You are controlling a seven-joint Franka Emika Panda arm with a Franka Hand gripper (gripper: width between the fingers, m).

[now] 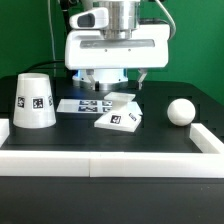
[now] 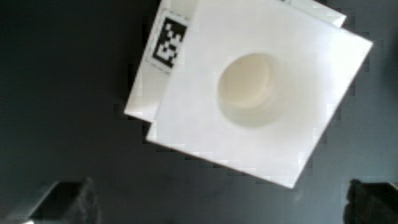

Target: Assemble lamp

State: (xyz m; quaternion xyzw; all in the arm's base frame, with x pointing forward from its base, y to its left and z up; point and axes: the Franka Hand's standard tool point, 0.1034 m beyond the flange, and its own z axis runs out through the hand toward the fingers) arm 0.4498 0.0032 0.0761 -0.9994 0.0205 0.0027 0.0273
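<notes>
The flat white base block [image 1: 120,117] lies on the black table at the centre, tags on its sides. In the wrist view it [image 2: 240,90] takes up the upper middle, its round socket hole facing up. My gripper [image 1: 112,85] hangs just above and behind the block, open and empty; in the wrist view the dark fingertips [image 2: 63,200] stand wide apart with only table between them [image 2: 217,205]. The tapered shade [image 1: 34,101] stands on the exterior view's left, wide end down. The round bulb [image 1: 179,111] rests on the exterior view's right.
The marker board [image 1: 85,104] lies flat behind the base block, partly under the gripper. A white rail [image 1: 110,163] runs along the front of the table, with short side rails at both ends.
</notes>
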